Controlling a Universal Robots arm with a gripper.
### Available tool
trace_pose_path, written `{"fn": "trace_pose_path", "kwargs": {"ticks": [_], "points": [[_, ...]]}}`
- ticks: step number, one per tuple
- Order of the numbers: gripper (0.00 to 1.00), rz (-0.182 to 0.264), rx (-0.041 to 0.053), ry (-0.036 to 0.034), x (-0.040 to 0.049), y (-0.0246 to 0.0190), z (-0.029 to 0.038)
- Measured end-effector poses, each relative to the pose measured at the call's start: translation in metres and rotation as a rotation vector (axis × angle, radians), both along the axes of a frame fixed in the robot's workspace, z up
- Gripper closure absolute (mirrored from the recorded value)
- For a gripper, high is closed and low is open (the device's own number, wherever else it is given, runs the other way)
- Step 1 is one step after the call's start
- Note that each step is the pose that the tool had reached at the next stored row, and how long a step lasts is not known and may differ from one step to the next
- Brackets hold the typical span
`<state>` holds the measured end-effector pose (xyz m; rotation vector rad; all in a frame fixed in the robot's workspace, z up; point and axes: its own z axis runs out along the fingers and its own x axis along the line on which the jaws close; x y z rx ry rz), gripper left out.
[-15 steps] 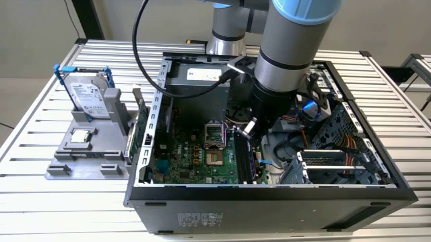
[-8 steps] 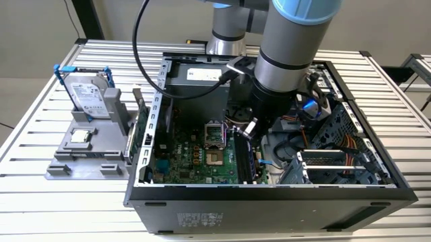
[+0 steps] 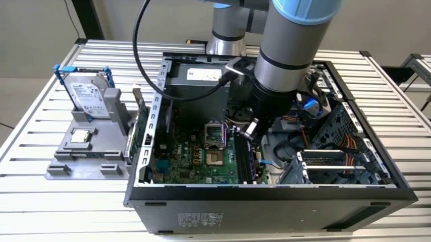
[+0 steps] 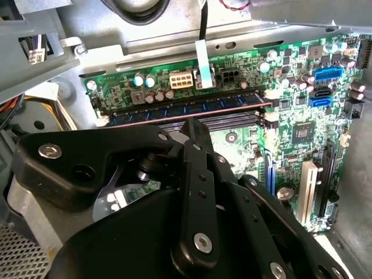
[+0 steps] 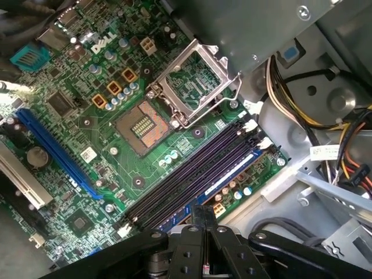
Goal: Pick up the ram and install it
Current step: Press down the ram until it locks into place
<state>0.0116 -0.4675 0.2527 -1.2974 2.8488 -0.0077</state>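
Observation:
The ram [image 4: 192, 107] is a long blue stick standing in the outermost of the motherboard's black slots [image 5: 192, 168]; in the first wrist view the ram [image 5: 231, 176] shows a pale label along its edge. My gripper [image 3: 249, 131] reaches down into the open computer case [image 3: 269, 194] over those slots. In both wrist views its black fingers [image 5: 195, 244] are pressed together, with the tip [image 4: 195, 125] right at the middle of the stick's upper edge. I cannot tell whether the tip touches the stick. Nothing shows between the fingers.
The open processor socket [image 5: 142, 125] with its raised metal frame [image 5: 195, 75] lies beside the slots. Cable bundles [image 5: 302, 110] and a drive cage [image 3: 336, 161] crowd the case on the exterior view's right. A grey holder [image 3: 64, 166] at the exterior view's left carries a hard drive [image 3: 88, 96] and a square chip [image 3: 81, 135].

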Motion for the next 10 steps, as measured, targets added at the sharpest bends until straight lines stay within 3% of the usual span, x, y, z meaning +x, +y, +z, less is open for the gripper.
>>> {"fn": "trace_pose_path", "kwargs": {"ticks": [10], "points": [[1.0, 0.054, 0.0, 0.0, 0.0, 0.0, 0.0]]}}
